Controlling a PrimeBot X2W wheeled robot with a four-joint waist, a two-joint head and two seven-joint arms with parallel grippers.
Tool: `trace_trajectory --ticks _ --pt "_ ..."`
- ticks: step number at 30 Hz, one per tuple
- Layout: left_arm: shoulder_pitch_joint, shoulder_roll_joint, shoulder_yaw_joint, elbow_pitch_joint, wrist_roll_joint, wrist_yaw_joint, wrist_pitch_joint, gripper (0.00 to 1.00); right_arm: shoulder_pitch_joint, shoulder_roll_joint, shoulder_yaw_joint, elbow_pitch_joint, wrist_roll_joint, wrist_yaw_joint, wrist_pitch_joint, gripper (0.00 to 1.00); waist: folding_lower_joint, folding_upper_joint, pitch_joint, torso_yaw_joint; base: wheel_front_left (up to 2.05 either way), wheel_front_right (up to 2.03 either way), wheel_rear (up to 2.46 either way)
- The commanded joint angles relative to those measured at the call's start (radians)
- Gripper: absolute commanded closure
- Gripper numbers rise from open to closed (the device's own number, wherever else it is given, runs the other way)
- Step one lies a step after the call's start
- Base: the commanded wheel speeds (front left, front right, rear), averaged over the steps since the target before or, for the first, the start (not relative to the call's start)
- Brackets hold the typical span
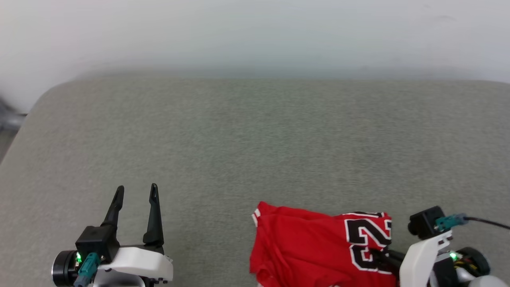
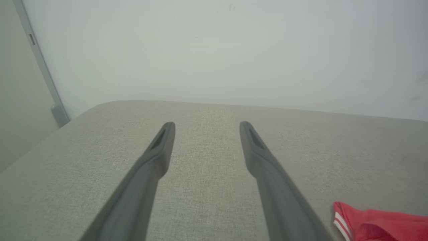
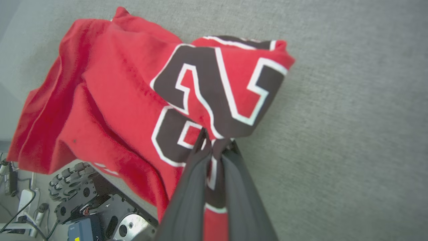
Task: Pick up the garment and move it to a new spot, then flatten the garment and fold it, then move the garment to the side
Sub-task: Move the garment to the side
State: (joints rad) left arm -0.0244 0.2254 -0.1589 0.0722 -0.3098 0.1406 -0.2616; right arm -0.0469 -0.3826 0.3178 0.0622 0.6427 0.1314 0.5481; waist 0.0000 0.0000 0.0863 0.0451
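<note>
Grey upholstery (image 1: pixel 255 139) stretches wide beneath a pale wall. On the left, the left gripper (image 1: pixel 136 187) hovers spread wide, holding nothing. The red shirt (image 1: pixel 303 243) lies crumpled at the near edge, right of centre, with the right gripper (image 3: pixel 217 142) pinched tight on its numbered fold. This looks like the pickup step. Next it needs a lift and a carry to open upholstery.

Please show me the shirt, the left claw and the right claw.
shirt (image 1: pixel 303 243), head view, on the plain red cloth left of the number.
left claw (image 2: pixel 207 124), left wrist view, midway between its open fingertips.
right claw (image 3: pixel 216 140), right wrist view, midway between fingertips shut on the shirt.
</note>
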Motion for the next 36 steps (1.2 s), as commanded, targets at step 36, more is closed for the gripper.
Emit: trace_trajectory --ticks 36 --pt "-0.347 0.127 -0.064 -0.312 0.16 -0.108 0.145 0.0 -0.623 -0.144 -0.439 0.366 -0.183 -0.002 -0.224 1.0 0.0 0.0 0.58 -0.433 0.0 0.0 0.0"
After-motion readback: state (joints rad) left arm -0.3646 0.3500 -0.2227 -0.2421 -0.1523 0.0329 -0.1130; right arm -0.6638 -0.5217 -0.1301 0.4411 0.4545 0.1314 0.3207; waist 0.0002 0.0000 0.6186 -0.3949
